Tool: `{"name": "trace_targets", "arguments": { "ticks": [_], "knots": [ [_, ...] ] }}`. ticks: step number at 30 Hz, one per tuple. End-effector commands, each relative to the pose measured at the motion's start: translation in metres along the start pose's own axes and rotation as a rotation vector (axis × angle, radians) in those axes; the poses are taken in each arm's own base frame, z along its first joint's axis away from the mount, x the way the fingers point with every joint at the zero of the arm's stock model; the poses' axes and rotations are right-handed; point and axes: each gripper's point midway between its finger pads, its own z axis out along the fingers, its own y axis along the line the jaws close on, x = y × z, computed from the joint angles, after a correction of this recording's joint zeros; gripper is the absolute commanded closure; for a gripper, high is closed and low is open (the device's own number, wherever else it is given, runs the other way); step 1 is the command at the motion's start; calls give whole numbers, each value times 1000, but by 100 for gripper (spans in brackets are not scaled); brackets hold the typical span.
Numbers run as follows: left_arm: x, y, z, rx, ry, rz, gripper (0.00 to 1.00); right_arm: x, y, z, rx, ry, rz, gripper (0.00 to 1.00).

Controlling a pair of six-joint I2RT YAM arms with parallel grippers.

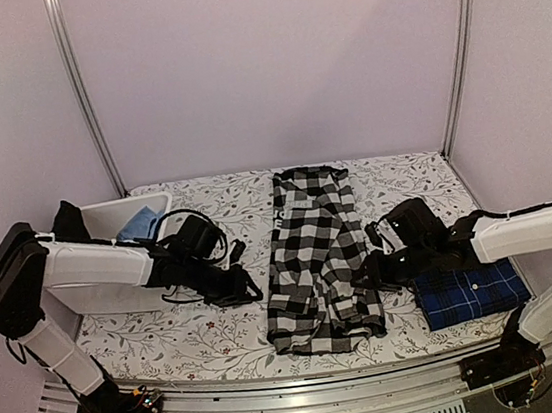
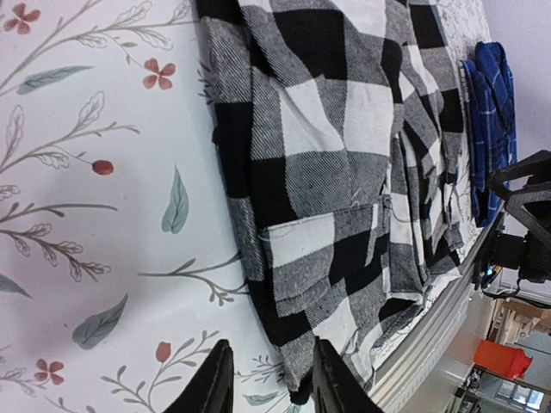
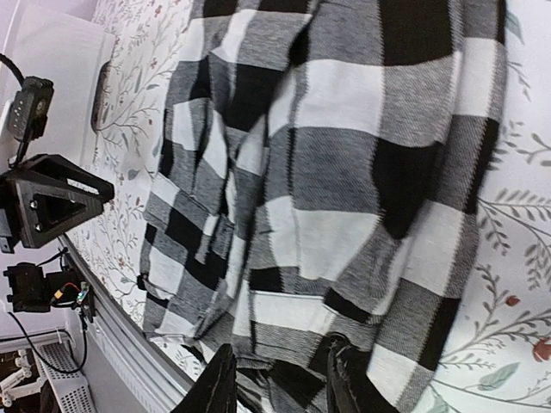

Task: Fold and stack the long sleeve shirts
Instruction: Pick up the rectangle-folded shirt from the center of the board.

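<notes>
Two long sleeve shirts are lying on one table (image 1: 222,339): one black-and-white check shirt (image 1: 315,262) at the centre and one navy plaid shirt (image 1: 473,293) at the near right. Two arms are reaching over the surface, the left arm (image 1: 92,264) and the right arm (image 1: 526,233). Each is carrying one gripper, giving two: the left gripper (image 1: 245,286) and the right gripper (image 1: 365,278). One white bin (image 1: 101,220) is sitting at the far left, holding one blue cloth (image 1: 140,225) and one black item (image 1: 69,222). Two metal uprights (image 1: 80,89) are standing against the far walls.
</notes>
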Motion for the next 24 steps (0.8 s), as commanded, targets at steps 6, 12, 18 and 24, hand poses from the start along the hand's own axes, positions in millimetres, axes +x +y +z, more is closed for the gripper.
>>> {"name": "trace_targets", "arguments": {
  "ticks": [6, 12, 18, 24],
  "knots": [
    [-11, 3, 23, 32, 29, -14, 65, 3, -45, -16, 18, 22, 43, 56],
    [-4, 3, 39, 35, 78, -36, 63, 10, -58, -10, 22, 59, 27, 47],
    [6, 3, 51, 29, 117, -58, 63, 23, -64, -3, -5, 85, 41, 45],
    [16, 1, 57, 31, 153, -67, 64, 32, -63, 5, -59, 101, 74, 44]
  ]
}}
